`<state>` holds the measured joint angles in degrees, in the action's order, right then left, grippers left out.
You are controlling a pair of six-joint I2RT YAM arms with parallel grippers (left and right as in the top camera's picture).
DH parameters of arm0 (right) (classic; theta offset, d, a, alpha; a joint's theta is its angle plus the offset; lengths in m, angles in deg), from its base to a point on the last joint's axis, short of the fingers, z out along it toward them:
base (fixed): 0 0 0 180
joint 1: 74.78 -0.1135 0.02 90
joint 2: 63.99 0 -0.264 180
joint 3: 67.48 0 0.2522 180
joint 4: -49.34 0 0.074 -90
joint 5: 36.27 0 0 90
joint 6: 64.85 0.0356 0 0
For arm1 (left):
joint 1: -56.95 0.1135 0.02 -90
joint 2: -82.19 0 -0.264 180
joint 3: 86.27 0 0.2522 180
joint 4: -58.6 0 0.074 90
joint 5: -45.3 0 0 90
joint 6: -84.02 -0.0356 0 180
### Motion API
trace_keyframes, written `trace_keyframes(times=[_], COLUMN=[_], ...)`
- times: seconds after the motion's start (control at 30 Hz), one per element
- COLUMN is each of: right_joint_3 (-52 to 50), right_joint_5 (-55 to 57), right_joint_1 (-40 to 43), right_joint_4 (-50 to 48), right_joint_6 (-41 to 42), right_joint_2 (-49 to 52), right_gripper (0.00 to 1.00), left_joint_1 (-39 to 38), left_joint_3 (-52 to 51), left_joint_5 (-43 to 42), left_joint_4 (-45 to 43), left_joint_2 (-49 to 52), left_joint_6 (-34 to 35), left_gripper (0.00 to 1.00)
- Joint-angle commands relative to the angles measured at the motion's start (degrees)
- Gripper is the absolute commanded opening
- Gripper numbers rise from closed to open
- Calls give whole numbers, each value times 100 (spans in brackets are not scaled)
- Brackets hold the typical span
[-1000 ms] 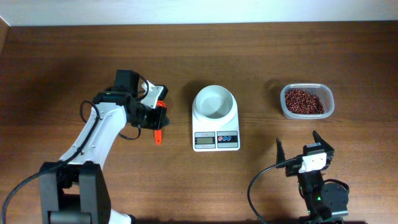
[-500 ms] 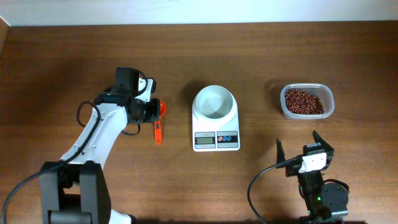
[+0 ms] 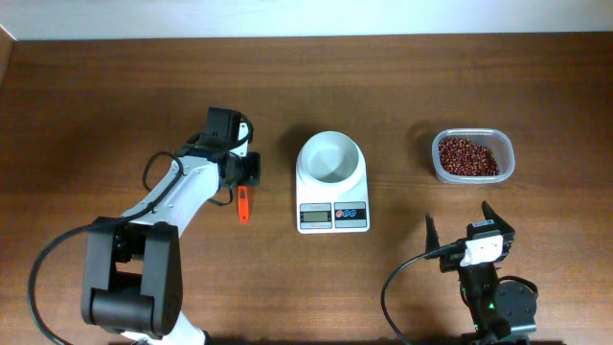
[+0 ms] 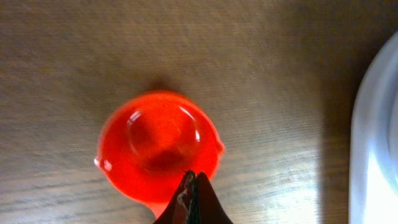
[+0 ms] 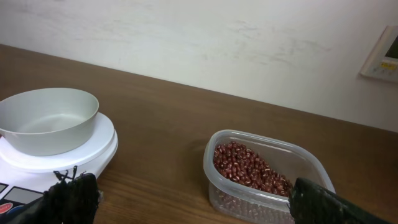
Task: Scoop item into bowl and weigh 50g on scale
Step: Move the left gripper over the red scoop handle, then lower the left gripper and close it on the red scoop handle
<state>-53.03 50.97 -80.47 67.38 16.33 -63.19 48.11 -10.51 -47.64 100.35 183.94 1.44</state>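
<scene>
Spoon (image 3: 243, 204) scoop end hidden under left gripper (image 3: 248, 172) overhead. Scale (image 3: 332, 197) display too small to read.

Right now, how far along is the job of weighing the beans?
Done: the bowl stands on the scale, empty. In hand: the left claw is shut at the neck of the empty orange spoon lying on the table. Left: all scooping; the beans are in the tub; the right claw is open.

The left arm (image 3: 177, 196) is clad in white shells with black joints; black cables (image 3: 31, 287) are looped beside it; the right gripper (image 3: 457, 213) is fitted with black fingers (image 5: 68, 199).
</scene>
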Motion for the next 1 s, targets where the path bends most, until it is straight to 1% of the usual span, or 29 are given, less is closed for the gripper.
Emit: trace_keyframes(times=[0.0,0.07,0.17,0.37,0.63,0.73,0.8,0.83,0.87,0.93,0.97], right_joint_3=[-37,-37,-37,-37,-37,-37,-37,-37,-37,-37,-37], right_joint_5=[46,46,46,46,46,46,46,46,46,46,46], right_joint_1=[-28,-31,-28,-28,-28,-28,-28,-28,-31,-28,-28], right_joint_4=[20,20,20,20,20,20,20,20,20,20,20], right_joint_6=[24,24,24,24,24,24,26,24,24,24,24], right_joint_2=[-37,-37,-37,-37,-37,-37,-37,-37,-37,-37,-37], right_gripper=[99,99,99,99,99,99,99,99,99,99,99], left_joint_1=[-11,-11,-17,-11,-11,-13,-13,-11,-11,-13,-13], left_joint_3=[-48,-48,-48,-48,-46,-39,-39,-39,-39,-39,-39], left_joint_5=[581,573,557,577,575,573,570,570,570,546,544], left_joint_4=[-350,-625,-678,-1078,-1257,-1235,-1117,-887,-813,-494,-254], left_joint_2=[70,188,363,426,660,501,164,-354,-501,-918,-1058], left_joint_6=[74,94,267,262,262,262,264,264,264,264,264], left_gripper=[0,0,0,0,0,0,0,1,1,6,17])
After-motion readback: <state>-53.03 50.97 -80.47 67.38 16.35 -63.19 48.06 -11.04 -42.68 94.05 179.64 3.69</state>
